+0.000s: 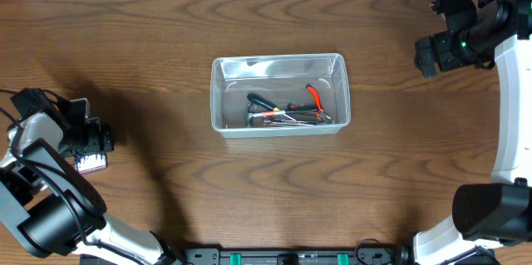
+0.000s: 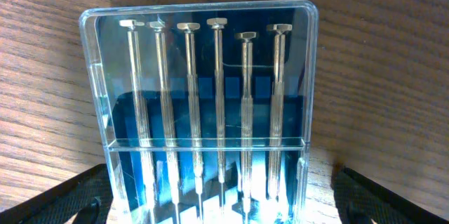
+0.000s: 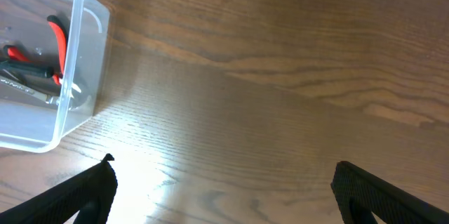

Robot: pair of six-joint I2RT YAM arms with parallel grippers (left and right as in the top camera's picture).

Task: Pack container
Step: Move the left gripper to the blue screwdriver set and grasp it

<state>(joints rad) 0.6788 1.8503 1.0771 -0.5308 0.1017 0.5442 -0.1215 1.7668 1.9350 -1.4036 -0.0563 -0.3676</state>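
The clear plastic container [image 1: 278,95] sits at the table's middle with several hand tools inside, among them red-handled pliers [image 1: 314,99]. Its corner also shows in the right wrist view [image 3: 42,62]. The small flat blue case of precision screwdrivers [image 2: 203,104] lies on the table at the far left [image 1: 91,162]. My left gripper [image 2: 224,206] is open, its fingers on either side of the case's near end, a gap on the right side only. My right gripper [image 3: 224,189] is open and empty above bare table at the far right [image 1: 428,53].
The wooden table [image 1: 399,174] spreads around the container. The right arm's white links [image 1: 507,107] run down the right edge, and the left arm's base [image 1: 50,207] fills the lower left corner.
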